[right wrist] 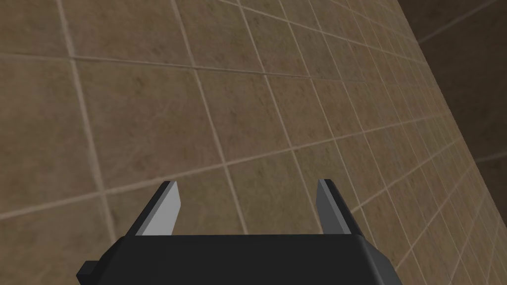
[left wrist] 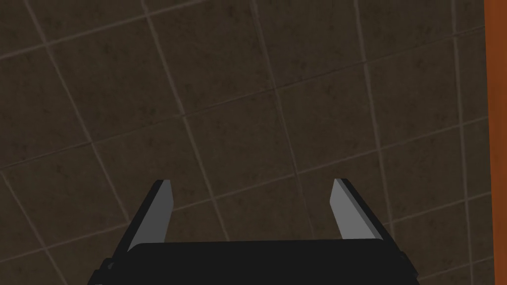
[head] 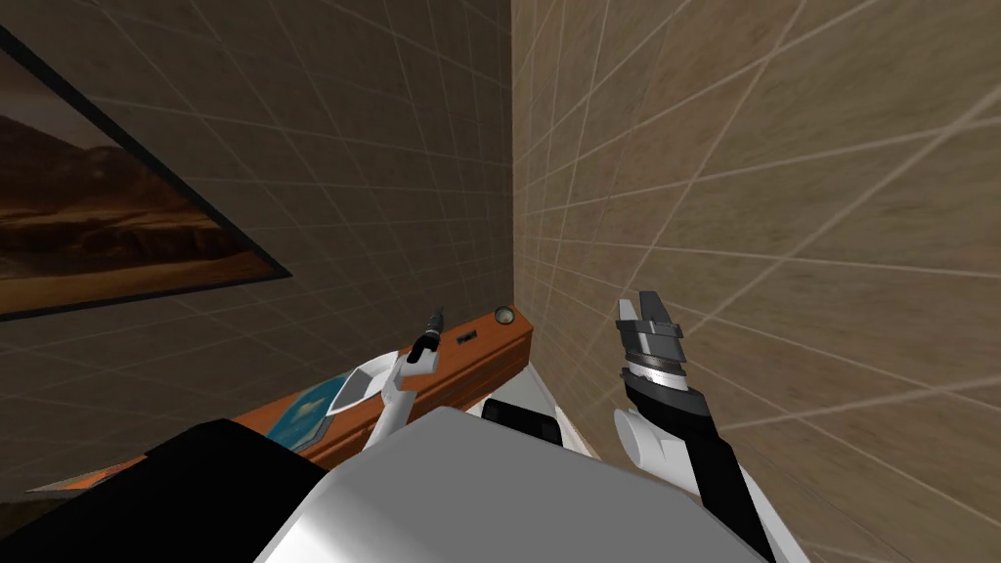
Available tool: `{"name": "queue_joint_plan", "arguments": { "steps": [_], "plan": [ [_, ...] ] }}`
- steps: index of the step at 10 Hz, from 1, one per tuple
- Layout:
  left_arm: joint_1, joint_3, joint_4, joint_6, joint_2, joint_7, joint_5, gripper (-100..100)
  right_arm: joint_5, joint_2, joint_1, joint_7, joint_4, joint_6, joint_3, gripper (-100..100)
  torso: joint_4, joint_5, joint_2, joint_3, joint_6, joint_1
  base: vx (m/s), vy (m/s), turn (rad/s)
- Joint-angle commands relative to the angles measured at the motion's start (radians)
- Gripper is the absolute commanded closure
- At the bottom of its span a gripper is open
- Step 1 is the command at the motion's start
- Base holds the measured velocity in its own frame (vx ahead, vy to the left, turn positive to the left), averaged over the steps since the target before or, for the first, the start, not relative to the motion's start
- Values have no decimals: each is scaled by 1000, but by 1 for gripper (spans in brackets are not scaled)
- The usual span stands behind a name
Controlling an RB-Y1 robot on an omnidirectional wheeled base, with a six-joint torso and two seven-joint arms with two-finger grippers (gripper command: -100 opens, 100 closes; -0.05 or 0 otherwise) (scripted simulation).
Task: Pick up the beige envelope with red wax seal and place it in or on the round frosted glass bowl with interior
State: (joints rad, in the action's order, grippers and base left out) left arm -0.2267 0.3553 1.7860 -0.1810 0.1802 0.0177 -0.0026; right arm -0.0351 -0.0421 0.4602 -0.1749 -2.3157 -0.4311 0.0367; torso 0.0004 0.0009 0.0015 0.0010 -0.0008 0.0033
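Holding left pincer [left wrist: 252, 184] and right pincer [right wrist: 247, 184] released, gripping nothing. Reading envelope [head: 360, 386], unsure, as pale shape lying on orange worktop [head: 489, 342] beside left arm. Expecting light, thin, floppy; advising pinching one edge.

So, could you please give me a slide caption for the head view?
Tiled corner: open left gripper by the orange shelf, open right gripper raised near the wall.

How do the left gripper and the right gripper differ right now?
The left gripper reaches out over the orange-brown shelf; the right gripper is raised to the shelf's side, near the lighter tiled wall. In the head view the left gripper shows small and far, the right gripper larger and nearer. Both are open and empty.
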Motion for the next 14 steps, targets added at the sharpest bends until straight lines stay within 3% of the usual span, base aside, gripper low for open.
{"name": "queue_joint_plan", "arguments": {
  "steps": [1,2,3,4,5,6,7,9,10,11,14],
  "plan": [
    [37,33,-50,-50,9,-11,6,-100,0,0,0,0,0,0,0,0,0,0,0,0,0,0,-43,32,-262],
    [37,33,-66,-76,9,-11,6,-100,0,0,0,0,0,0,0,0,0,0,0,0,1,0,-32,35,-133],
    [66,62,-107,-105,19,-23,13,-100,0,0,0,0,0,0,0,0,0,0,-1,0,0,0,-51,43,-240],
    [66,62,-125,-128,19,-23,13,-100,0,0,0,0,0,0,0,0,0,0,0,0,1,1,-44,42,-124],
    [96,90,-161,-161,31,-36,20,-100,0,0,0,0,0,0,0,0,0,0,0,0,0,1,-39,35,-206],
    [96,90,-186,-181,31,-36,20,-100,0,0,0,0,0,0,0,0,0,0,-1,0,0,1,-34,32,-142],
    [125,119,-213,-219,43,-49,28,-100,0,0,0,0,0,0,0,0,0,0,-1,-1,0,0,-39,38,-271],
    [125,119,-249,-234,43,-49,28,-100,0,0,0,0,0,0,0,0,0,0,-1,-1,0,1,-22,23,-48],
    [153,146,-286,-281,58,-64,37,-100,0,0,0,0,0,0,0,0,0,0,-2,-1,-1,-1,-23,12,-203],
    [153,146,-313,-285,58,-64,37,-100,0,0,0,0,0,0,0,0,0,0,-2,-1,0,-1,-25,23,-164],
    [209,200,-409,-374,90,-95,54,-100,0,0,0,0,0,0,0,0,0,0,-2,-1,0,0,-26,29,-188]
  ]
}}
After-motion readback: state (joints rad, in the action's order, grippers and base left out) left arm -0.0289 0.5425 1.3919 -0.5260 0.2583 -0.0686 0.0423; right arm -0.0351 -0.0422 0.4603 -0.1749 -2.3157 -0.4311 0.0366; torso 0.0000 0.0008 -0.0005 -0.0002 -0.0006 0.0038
